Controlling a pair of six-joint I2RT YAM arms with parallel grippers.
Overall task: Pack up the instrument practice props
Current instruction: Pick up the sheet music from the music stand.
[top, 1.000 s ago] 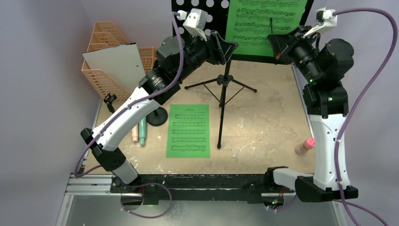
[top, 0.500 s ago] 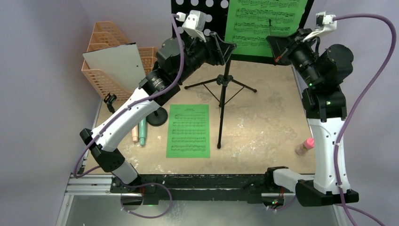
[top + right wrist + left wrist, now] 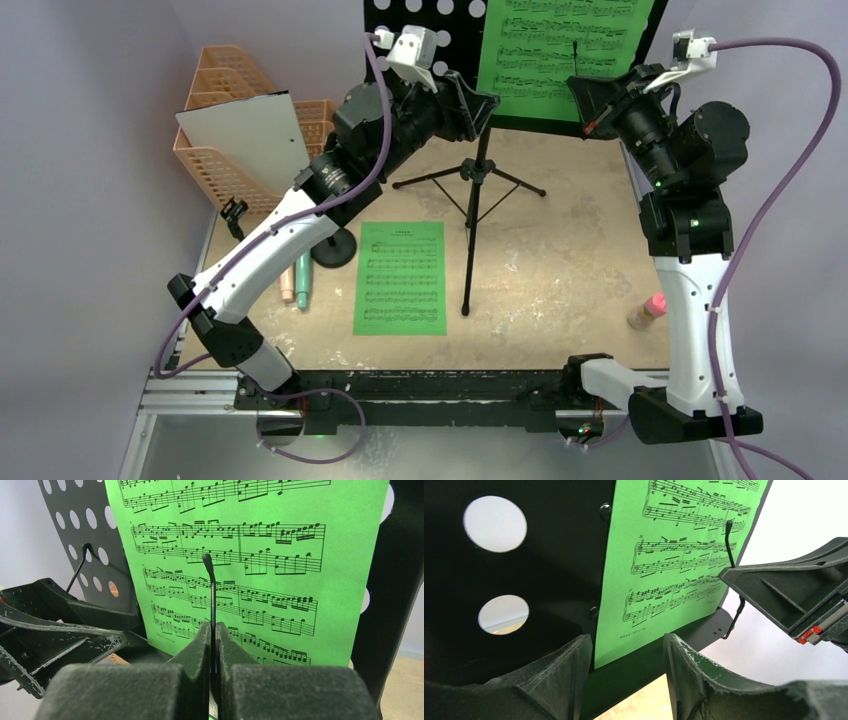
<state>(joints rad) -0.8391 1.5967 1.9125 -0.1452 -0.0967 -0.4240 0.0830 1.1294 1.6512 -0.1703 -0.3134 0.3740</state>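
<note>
1. From above, the music stand point(image 3: 478, 170) sits at the far middle of the table with a green sheet point(image 3: 560, 50) resting on its black punched desk. The left claw point(image 3: 480, 105) is at the desk's lower edge, just left of the sheet, and the right claw point(image 3: 590, 100) is at the sheet's lower right. A second green sheet point(image 3: 400, 278) lies flat in front of the stand's legs. To the left of the legs are a black round-based holder point(image 3: 337, 247) and two toy microphones point(image 3: 296, 280), partly hidden under the left arm. Nothing looks packed yet.

2. In the left wrist view, the left claw is about half open, with one finger on each side of the sheet's bottom left corner and the desk's ledge, gripping nothing. The wire page clip point(image 3: 730, 545) lies across the sheet, and the right claw is close by, to the right.

3. In the right wrist view, the right claw's fingers are pressed together on the wire clip — pinching it low, near the ledge.

4. Risks, as I judge them:
   - Pulling the clip away frees the sheet; with the left claw not closed on it, the page could slide off the ledge and flutter down.
   - A hard tug on the clip could rock or tip the stand, whose legs look slight.
   - The two claws are near each other at the desk's edge — closing in on the sheet could knock them together or crease the paper.
</note>
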